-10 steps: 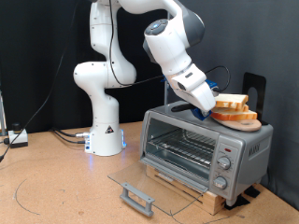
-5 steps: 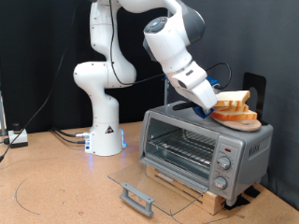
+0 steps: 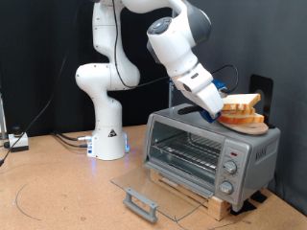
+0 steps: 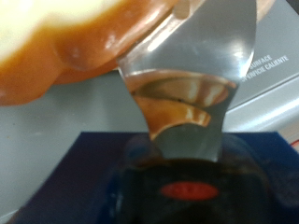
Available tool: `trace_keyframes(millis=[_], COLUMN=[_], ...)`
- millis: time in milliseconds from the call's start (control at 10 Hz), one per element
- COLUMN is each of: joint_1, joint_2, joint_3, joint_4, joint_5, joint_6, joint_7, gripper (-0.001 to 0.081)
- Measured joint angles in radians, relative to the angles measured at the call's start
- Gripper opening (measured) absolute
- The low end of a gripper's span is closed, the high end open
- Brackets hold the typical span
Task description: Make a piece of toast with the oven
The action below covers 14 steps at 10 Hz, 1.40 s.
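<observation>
Gripper (image 3: 224,109) holds a spatula beside the piece of toast (image 3: 242,103), above the oven (image 3: 209,150)

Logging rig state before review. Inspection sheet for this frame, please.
Surface: brown tabletop, a thin curved line marked on it.
Job's things: oven, glass door dropped open, rack bare; piece of toast tops a bread stack on a wooden board on the oven roof.
Clutter: nothing seen.
Grippers: gripper at the stack's edge; bread shows at the wrist view's upper left, beside the spatula's blade.
Cables: bundle at the arm base.
Surroundings: dark backdrop.
</observation>
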Motion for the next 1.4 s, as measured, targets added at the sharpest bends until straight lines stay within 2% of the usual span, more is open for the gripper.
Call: trace_keyframes(millis=[700,900,1200,1400], joint_1=[-0.01,-0.009,-0.009,-0.009], joint_2=[0.054,0.054,0.052,0.05], joint_3=[0.0,0.001,0.0,0.0], joint_4=[0.031,0.031,0.036,0.036], joint_5=[-0.015,-0.03,-0.111,-0.126], joint_6=[0.019,-0.001,-0.065,-0.069], joint_7=[0.008,-0.018,-0.073,-0.077], gripper=[0.0398,0.0398,0.0398,0.0398])
